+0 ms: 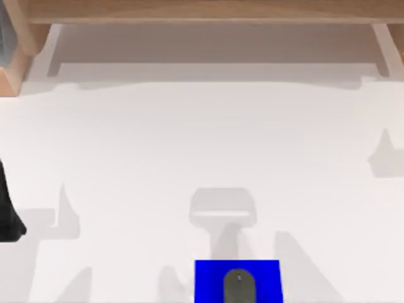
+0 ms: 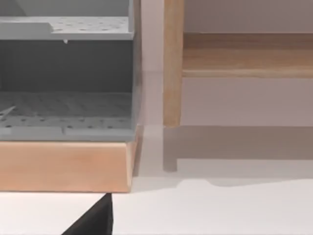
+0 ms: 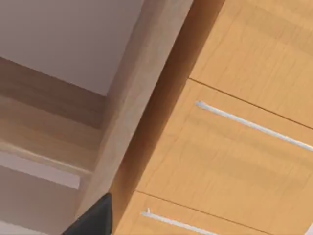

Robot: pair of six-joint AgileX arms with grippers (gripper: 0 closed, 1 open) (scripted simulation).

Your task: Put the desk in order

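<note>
The large plain white desk [image 1: 189, 139] spreads across the top view, its light-brown wooden raised shelf [image 1: 202, 11] along the 12 o'clock edge. At 6 o'clock a small blue square pad [image 1: 208, 278] carries a grey oval mouse [image 1: 239, 287]. The left arm (dark, at 9 o'clock) [image 1: 7, 211] sits at the edge; whether its fingers are apart cannot be told. A grey perforated tray rack [image 2: 66, 73] stands on a wooden base, and wooden drawer fronts [image 3: 234, 161] bear silver handles.

The counter [image 1: 189, 145] is showing plain white, its raised shelf [image 1: 208, 9] light-brown wood. A pad [image 1: 211, 278] is showing solid blue under a dark grey mouse [image 1: 239, 287]. A grey tray [image 2: 66, 73] is displaying small dots. Orange-brown drawers [image 3: 244, 161] are wearing silver handles [image 3: 254, 126].
</note>
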